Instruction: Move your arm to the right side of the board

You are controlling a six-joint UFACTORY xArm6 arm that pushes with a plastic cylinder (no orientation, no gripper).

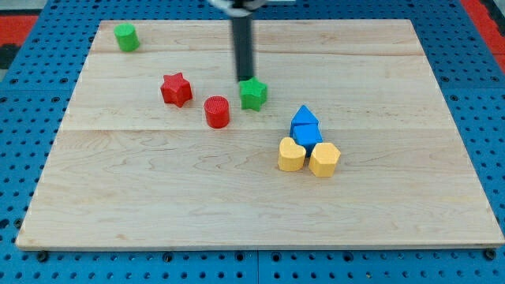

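Observation:
My tip (246, 80) is the lower end of a dark rod coming down from the view's top centre. It stands just above and touching or nearly touching the green star block (253, 95). A red cylinder (217, 111) lies to the left of the green star, and a red star (177, 89) further left. A green cylinder (125, 37) sits near the top left corner. Right of centre is a cluster: a blue triangle (304, 117), a blue block (306, 136), a yellow heart (291, 155) and a yellow hexagon (324, 159).
The wooden board (410, 205) lies on a blue pegboard surface (489, 118) that surrounds it on all sides.

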